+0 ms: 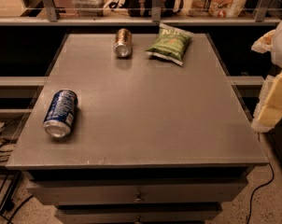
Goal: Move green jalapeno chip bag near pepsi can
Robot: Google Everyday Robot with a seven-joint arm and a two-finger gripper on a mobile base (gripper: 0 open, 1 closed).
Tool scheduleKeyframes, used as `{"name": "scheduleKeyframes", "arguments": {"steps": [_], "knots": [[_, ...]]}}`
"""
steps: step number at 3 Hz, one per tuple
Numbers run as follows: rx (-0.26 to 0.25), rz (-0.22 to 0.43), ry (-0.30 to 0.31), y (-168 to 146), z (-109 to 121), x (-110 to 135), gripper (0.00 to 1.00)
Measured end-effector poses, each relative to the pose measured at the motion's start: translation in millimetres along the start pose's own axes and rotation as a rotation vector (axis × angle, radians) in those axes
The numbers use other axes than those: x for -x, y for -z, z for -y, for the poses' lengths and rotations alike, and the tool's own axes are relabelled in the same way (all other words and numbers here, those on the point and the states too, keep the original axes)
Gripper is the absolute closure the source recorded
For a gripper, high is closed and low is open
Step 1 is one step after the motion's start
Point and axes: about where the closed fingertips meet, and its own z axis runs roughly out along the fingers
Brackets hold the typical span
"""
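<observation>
The green jalapeno chip bag (pixel 170 43) lies flat at the far right of the grey table top (pixel 150 111), its light top edge pointing away. The pepsi can (pixel 60 113), blue with white markings, lies on its side near the table's front left edge, its silver end facing the front. My gripper (pixel 273 104) is at the right edge of the view, beyond the table's right side, well apart from the bag and far from the can. It holds nothing that I can see.
A brownish-gold can (pixel 123 42) with a silver top lies on its side just left of the bag. A shelf rail with bags and boxes (pixel 219 0) runs behind the table. Drawers (pixel 138 195) sit below the front edge; cables lie on the floor.
</observation>
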Motion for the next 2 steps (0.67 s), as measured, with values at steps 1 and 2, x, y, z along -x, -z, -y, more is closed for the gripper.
{"name": "scheduleKeyframes", "arguments": {"steps": [1, 2], "knots": [[0.0, 0.0, 0.0, 0.0, 0.0, 0.0, 0.0], [0.001, 0.046, -0.029, -3.9, 4.9, 0.3, 0.0]]}}
